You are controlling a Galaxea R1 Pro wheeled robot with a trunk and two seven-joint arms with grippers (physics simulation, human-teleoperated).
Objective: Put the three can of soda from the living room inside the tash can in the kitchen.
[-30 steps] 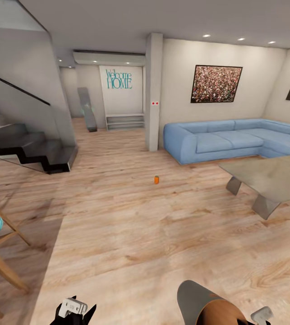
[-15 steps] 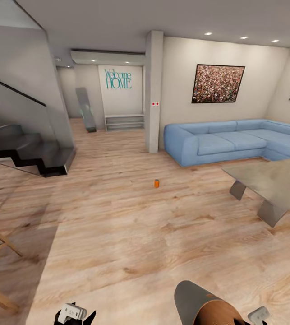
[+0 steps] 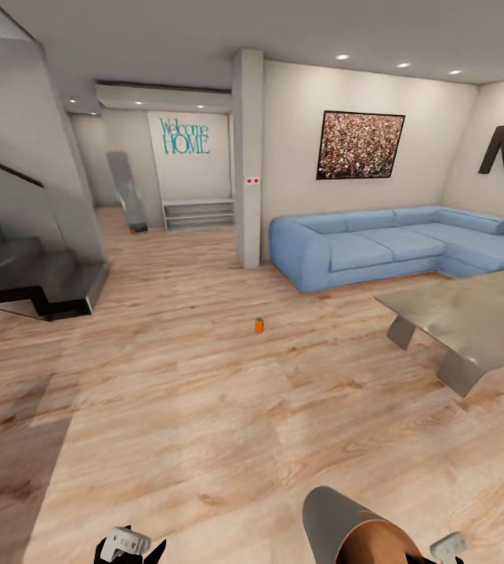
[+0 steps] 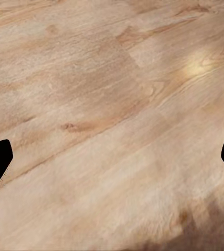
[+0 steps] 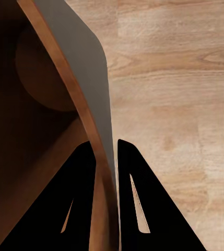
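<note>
Two arms low: right tool [image 5: 105, 157] clamped on tash can [image 3: 346, 529] rim; left tool [image 4: 112, 162] spread, empty, over floor [image 4: 112, 104]

The head camera view shifts: the staircase [image 3: 36, 274] and sofa [image 3: 393, 247] sit further left in frame, and the wooden chair formerly in front of the staircase is nearly out of frame. The orange soda can [image 3: 259, 325] appears slightly nearer.

Your left gripper [image 4: 112, 162] hangs low at your left side, fingers spread wide with nothing between them. Your right gripper [image 5: 105, 157] sits low on the right, fingers pinched on the tash can [image 5: 88, 89] wall
</note>
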